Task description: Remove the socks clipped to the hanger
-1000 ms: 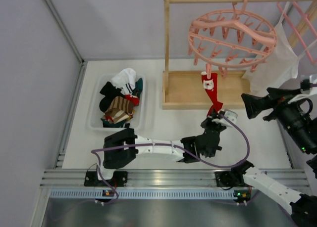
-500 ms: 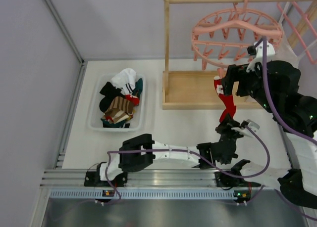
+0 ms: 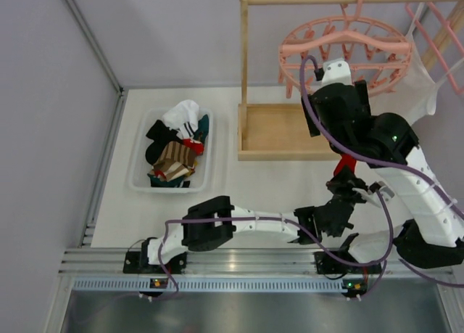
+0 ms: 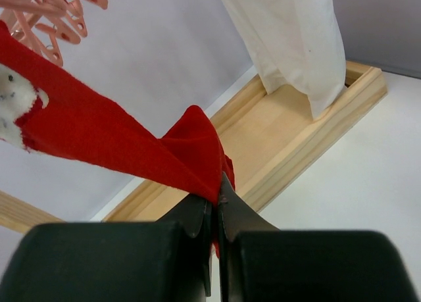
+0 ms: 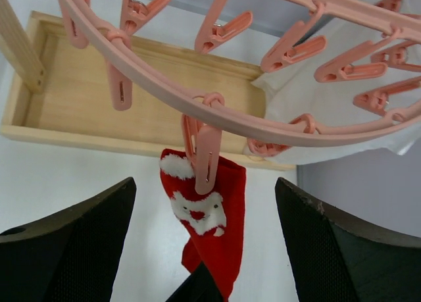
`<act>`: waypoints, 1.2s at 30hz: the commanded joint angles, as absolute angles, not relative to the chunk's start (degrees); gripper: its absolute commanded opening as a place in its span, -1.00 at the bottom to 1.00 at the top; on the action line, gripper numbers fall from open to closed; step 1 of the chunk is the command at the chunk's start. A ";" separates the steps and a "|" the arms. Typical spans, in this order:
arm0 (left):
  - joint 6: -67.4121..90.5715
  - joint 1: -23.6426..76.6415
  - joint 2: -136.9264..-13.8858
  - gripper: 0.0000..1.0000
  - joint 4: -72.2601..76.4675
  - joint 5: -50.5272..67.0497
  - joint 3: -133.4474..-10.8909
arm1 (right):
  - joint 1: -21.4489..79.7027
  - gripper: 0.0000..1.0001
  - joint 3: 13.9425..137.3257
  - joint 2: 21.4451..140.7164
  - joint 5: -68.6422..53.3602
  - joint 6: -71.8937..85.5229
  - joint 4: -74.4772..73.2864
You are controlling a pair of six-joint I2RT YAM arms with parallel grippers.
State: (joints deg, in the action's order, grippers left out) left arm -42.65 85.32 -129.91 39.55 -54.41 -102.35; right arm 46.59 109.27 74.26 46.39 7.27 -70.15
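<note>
A red sock with a white Santa face (image 5: pixel 212 216) hangs from one pink clip (image 5: pixel 205 160) of the round pink hanger (image 5: pixel 217 114), which hangs on the wooden rail (image 3: pixel 341 30). My left gripper (image 4: pixel 214 195) is shut on the sock's lower end (image 4: pixel 191 151) and pulls it taut; it shows below the right arm in the top view (image 3: pixel 346 182). My right gripper (image 5: pixel 205 203) is open, its fingers (image 5: pixel 72 243) wide on either side of the clip and sock top. In the top view the right arm (image 3: pixel 348 112) hides most of the sock (image 3: pixel 346 163).
A clear bin (image 3: pixel 142 175) at left holds several removed socks (image 3: pixel 175 148). The wooden stand's base tray (image 3: pixel 275 133) lies under the hanger. A large white cloth (image 4: pixel 289 39) hangs from a straight-barred pink rack (image 3: pixel 438 25) at far right.
My right arm has swung left and down to the hanger, open around the clip. My left gripper has drawn the sock's toe nearer and to the right, stretching it.
</note>
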 commanded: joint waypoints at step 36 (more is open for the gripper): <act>-43.59 86.92 -127.53 -1.00 41.92 -47.37 -101.60 | 46.32 0.19 86.05 75.06 73.21 -16.43 -26.38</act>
State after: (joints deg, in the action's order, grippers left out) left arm -43.44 85.23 -129.91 40.01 -49.50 -101.73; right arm 47.00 87.05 77.38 70.83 -12.03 -36.36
